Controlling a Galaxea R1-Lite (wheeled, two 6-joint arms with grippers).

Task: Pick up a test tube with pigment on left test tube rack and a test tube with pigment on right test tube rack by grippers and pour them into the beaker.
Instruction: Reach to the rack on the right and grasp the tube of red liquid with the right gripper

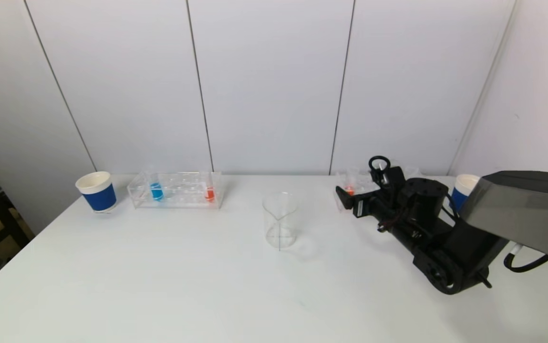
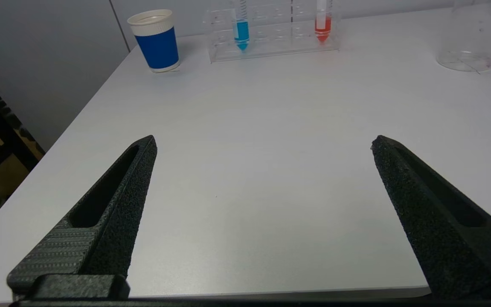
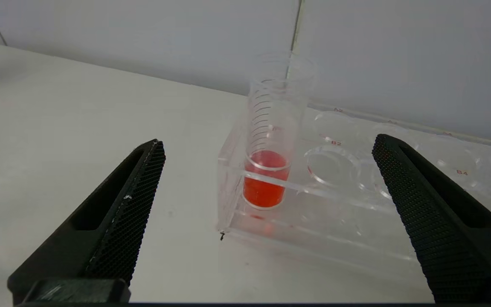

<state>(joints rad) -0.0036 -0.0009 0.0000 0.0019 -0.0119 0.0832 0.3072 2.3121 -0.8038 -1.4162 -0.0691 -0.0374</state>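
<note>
The clear beaker (image 1: 280,221) stands empty at the table's middle. The left clear rack (image 1: 176,190) holds a blue-pigment tube (image 1: 156,190) and a red-pigment tube (image 1: 210,193). The right clear rack (image 1: 357,181) holds a red-pigment tube (image 1: 349,189) at its near-left corner. My right gripper (image 1: 355,193) is open, low and just in front of that tube. In the right wrist view the tube (image 3: 266,183) stands upright between the open gripper (image 3: 266,140) fingers, a little ahead. My left gripper (image 2: 264,143) is open and empty over the table's front, far from the left rack (image 2: 271,44).
A blue paper cup (image 1: 97,191) stands left of the left rack. Another blue cup (image 1: 464,188) stands behind my right arm. The wall is close behind both racks. The beaker also shows in the left wrist view (image 2: 471,42).
</note>
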